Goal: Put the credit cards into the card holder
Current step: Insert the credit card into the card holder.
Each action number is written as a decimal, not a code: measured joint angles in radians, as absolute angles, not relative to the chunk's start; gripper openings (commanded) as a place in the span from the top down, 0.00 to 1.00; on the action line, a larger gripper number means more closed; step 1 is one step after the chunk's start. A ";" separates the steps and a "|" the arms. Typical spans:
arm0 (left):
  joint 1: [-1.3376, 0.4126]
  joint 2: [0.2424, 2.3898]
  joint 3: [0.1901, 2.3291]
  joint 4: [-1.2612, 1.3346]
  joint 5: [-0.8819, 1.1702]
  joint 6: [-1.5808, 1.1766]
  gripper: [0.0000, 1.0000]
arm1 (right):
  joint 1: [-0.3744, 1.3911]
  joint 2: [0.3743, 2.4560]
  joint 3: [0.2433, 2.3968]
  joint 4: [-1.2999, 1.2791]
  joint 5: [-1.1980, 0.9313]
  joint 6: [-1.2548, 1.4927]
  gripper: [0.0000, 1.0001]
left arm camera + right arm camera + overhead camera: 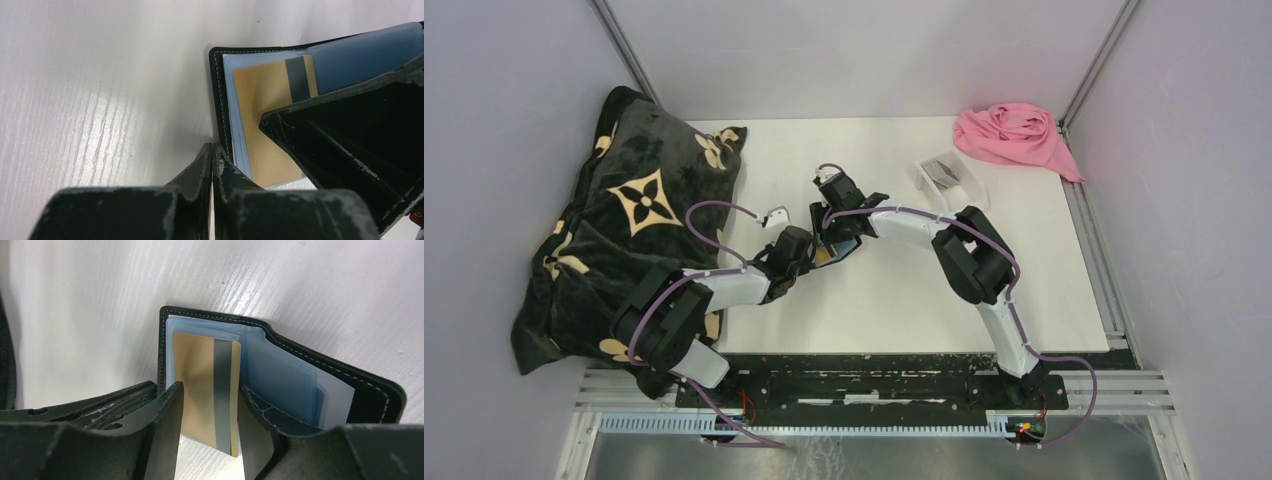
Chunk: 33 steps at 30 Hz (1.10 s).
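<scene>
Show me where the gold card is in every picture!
Top external: the gold card is a tiny tan speck near the picture's middle.
Left wrist: the gold card is right of centre, tucked in a blue pocket.
Right wrist: the gold card is in the centre, its grey stripe on its right side.
Shared landmark: the black card holder around it, open in every view.

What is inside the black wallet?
A gold card with a dark stripe sits among bluish clear sleeves. The fingers of the right gripper hide the lower part, so more cards could be there.
</scene>
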State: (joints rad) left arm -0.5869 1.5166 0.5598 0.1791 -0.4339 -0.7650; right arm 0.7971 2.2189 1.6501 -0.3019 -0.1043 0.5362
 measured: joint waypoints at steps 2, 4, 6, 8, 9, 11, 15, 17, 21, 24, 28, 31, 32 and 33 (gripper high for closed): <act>-0.587 1.516 0.560 0.178 -0.434 -0.765 0.94 | 0.797 2.219 1.650 -0.302 -0.105 0.533 0.51; -0.587 1.515 0.560 0.177 -0.435 -0.765 0.94 | 0.797 2.218 1.650 -0.302 -0.105 0.532 0.51; -0.587 1.515 0.560 0.177 -0.435 -0.765 0.94 | 0.797 2.217 1.650 -0.303 -0.105 0.529 0.51; -0.587 1.515 0.560 0.176 -0.435 -0.765 0.94 | 0.797 2.215 1.650 -0.309 -0.106 0.526 0.51; -0.587 1.515 0.560 0.175 -0.436 -0.765 0.94 | 0.797 2.213 1.650 -0.312 -0.109 0.525 0.51; -0.589 1.513 0.560 0.171 -0.437 -0.765 0.94 | 0.796 2.210 1.650 -0.317 -0.112 0.525 0.51; -0.591 1.512 0.560 0.167 -0.439 -0.765 0.94 | 0.796 2.202 1.649 -0.326 -0.115 0.524 0.50; -0.591 1.512 0.560 0.167 -0.439 -0.765 0.94 | 0.791 2.198 1.649 -0.328 -0.120 0.522 0.50; -0.591 1.512 0.560 0.166 -0.440 -0.765 0.94 | 0.785 2.189 1.649 -0.332 -0.129 0.517 0.50; -0.591 1.512 0.560 0.165 -0.440 -0.765 0.94 | 0.783 2.189 1.649 -0.339 -0.130 0.515 0.50; -0.591 1.512 0.564 0.158 -0.440 -0.765 0.94 | 0.780 2.189 1.649 -0.357 -0.130 0.507 0.50; -0.592 1.510 0.564 0.155 -0.442 -0.765 0.94 | 0.780 2.189 1.649 -0.361 -0.130 0.504 0.50; -0.593 1.510 0.564 0.152 -0.443 -0.765 0.94 | 0.781 2.189 1.649 -0.361 -0.130 0.502 0.50; -0.593 1.510 0.565 0.150 -0.443 -0.765 0.94 | 0.781 2.189 1.649 -0.361 -0.130 0.500 0.50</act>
State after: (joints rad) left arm -0.5926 1.5097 0.5652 0.1497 -0.4431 -0.7650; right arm 0.7807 2.1891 1.6493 -0.3607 -0.1299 0.5003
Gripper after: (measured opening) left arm 0.056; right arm 0.502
